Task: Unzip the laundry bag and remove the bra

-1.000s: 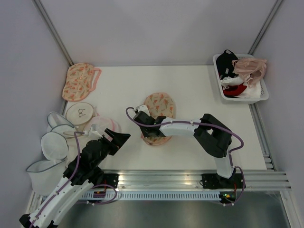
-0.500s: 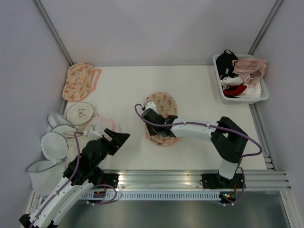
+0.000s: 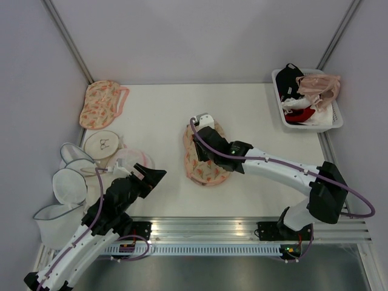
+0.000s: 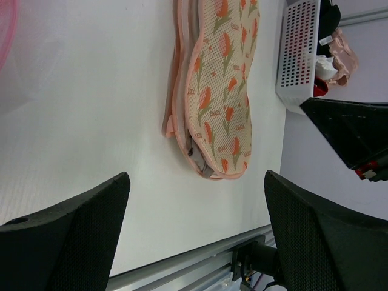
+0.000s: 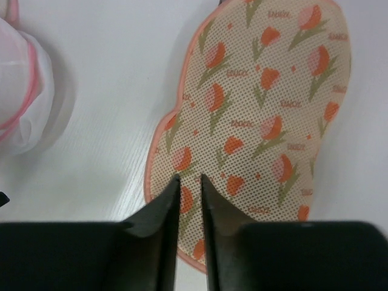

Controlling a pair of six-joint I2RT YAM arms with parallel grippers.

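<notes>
The laundry bag (image 3: 205, 171) lies flat on the table. Along one of its edges, in the left wrist view, the two floral halves stand slightly apart with a taupe strip showing between them, most likely the bra (image 4: 200, 165) inside. The right gripper (image 5: 189, 182) hovers directly over the bag, its fingers parted by only a narrow slit with nothing between them. The left gripper (image 4: 193, 185) waits well to the left of the bag, spread wide and empty. The main risk, as I judge it, is a bad pinch. With so small a gap, the right fingers could slide off the thin pink trim. They could also nip mesh and bra together, so that a pull lifts the whole bag instead of the garment. Nothing pins the bag down, so any tug could drag it across the smooth table. I cannot make out the zip pull, so how far the zip is open is uncertain, and a half-open seam could snag a strap.
</notes>
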